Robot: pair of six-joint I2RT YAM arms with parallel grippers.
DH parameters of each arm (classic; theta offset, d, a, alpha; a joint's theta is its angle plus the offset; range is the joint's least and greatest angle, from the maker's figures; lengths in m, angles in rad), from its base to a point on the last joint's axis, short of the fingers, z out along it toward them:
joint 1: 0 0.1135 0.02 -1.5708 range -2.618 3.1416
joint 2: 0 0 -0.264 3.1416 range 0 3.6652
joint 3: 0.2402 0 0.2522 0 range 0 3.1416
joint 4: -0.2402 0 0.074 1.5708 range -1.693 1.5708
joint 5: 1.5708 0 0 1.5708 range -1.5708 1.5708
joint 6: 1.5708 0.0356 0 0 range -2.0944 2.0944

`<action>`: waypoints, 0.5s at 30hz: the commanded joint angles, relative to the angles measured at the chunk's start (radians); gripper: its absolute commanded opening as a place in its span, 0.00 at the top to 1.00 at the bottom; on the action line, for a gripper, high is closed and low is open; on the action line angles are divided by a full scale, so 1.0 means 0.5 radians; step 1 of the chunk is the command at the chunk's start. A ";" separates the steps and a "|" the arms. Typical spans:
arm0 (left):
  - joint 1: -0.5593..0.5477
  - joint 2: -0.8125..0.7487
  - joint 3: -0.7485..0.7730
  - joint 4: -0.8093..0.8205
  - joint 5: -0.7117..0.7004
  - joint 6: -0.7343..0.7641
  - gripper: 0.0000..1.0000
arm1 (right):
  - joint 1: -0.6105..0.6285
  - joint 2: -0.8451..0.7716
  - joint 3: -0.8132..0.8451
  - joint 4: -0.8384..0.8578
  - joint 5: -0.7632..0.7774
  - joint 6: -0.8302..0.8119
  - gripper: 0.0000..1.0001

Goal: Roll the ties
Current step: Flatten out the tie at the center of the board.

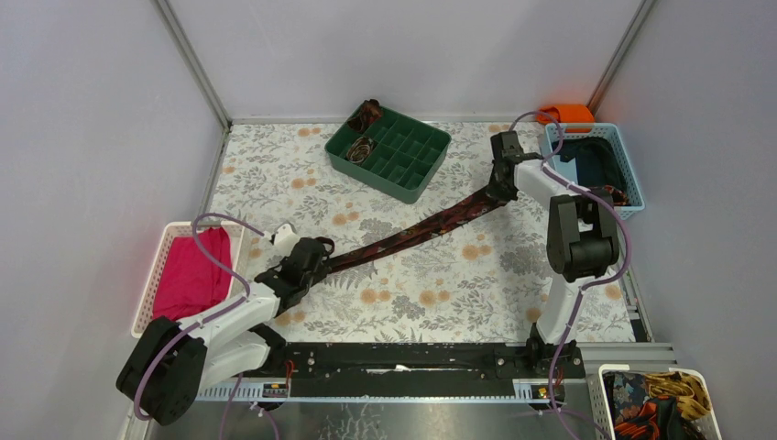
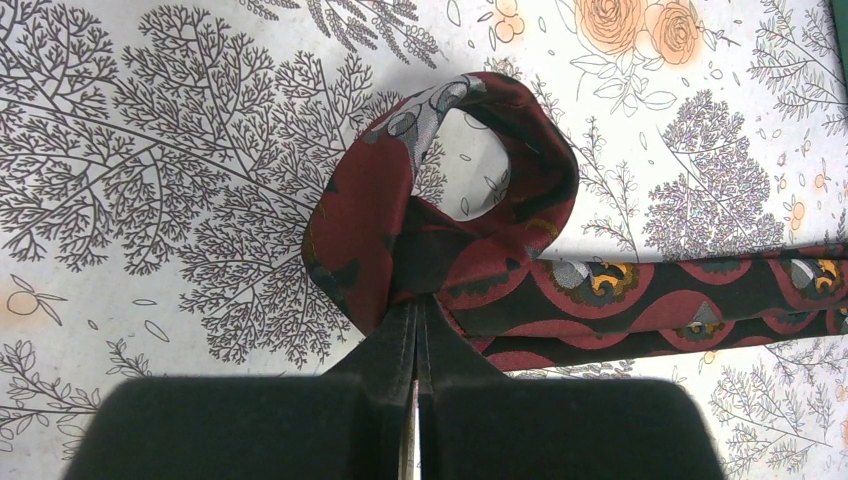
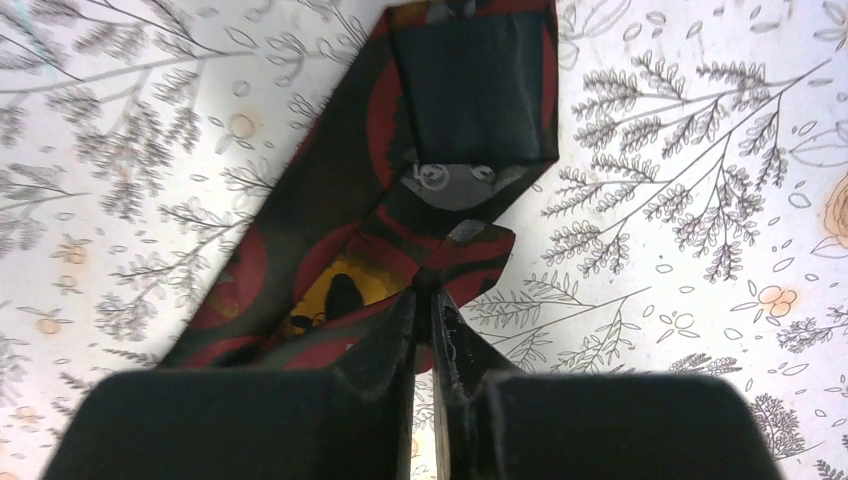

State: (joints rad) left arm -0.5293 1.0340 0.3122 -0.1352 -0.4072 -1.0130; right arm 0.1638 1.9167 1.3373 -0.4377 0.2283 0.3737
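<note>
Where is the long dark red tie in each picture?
Top external: the long tie stretches diagonally across the middle, from lower left to upper right.
Left wrist: one end curls into a loop at the centre, pinched by the left tool; the strip runs off to the right.
Right wrist: the other end fills the centre, pinched by the right tool.
Shared landmark: the flowery tablecloth lies under it in all three.

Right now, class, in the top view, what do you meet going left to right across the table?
Pink cloth → left fingers → tie → right fingers → blue basket.
</note>
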 commanded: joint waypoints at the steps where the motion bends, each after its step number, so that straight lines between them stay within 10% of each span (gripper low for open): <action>1: 0.012 0.007 0.017 0.067 -0.029 0.030 1.00 | -0.009 -0.095 0.158 -0.034 -0.036 -0.050 0.91; 15: 0.010 -0.008 0.042 0.016 -0.063 0.032 1.00 | -0.009 0.340 0.475 -0.126 0.043 -0.102 0.89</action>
State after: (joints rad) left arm -0.5293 1.0405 0.3122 -0.1291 -0.4076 -1.0130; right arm 0.1635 2.0533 1.5623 -0.4591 0.2195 0.3347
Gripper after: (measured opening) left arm 0.007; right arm 0.119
